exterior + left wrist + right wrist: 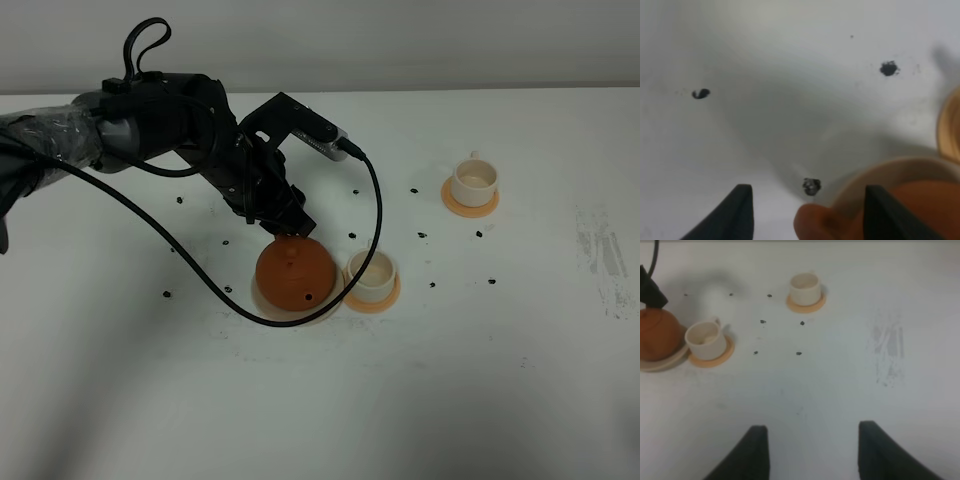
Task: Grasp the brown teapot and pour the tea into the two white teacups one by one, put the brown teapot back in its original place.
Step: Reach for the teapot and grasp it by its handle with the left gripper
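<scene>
Table (500, 380): white, dotted with dark specks.
Teapot (293, 275): upright on the disc (254, 291), with the near cup (372, 272) just beside it and the far cup (474, 180) well apart.
Left gripper (292, 225): at the teapot's far side, jaws spread wide, a brown lump of the pot between them, nothing clamped.
Right gripper (815, 437): spread, empty, over bare table.
Risk: if you close off-centre, one finger could shove the teapot off the disc into the near cup. A shallow bite could let it swing once lifted.
</scene>
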{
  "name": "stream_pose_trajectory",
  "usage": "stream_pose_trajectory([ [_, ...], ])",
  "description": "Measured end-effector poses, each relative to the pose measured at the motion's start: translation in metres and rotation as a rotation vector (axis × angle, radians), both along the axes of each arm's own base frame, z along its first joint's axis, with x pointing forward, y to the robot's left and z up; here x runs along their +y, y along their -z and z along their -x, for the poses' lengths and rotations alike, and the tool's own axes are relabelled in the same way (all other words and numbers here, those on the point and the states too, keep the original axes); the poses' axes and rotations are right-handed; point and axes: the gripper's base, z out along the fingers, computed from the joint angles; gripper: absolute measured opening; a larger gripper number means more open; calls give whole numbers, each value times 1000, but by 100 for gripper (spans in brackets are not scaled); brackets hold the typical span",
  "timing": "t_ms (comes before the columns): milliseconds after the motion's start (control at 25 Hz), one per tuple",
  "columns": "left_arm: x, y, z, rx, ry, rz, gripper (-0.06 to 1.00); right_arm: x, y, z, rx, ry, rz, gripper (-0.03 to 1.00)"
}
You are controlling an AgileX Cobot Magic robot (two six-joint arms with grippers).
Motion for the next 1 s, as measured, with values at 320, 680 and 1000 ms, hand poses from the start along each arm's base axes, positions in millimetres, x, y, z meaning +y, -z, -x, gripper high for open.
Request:
stream_pose_trajectory([
  [320,1,0,0,-6,11,-18,51,1,0,0,-4,-15,2,43],
  [680,3,1,-1,-30,53,-60,51,1,0,0,-4,-18,0,43],
  [1000,7,-6,1,-37,88,-109,51,1,0,0,-4,-19,3,39],
])
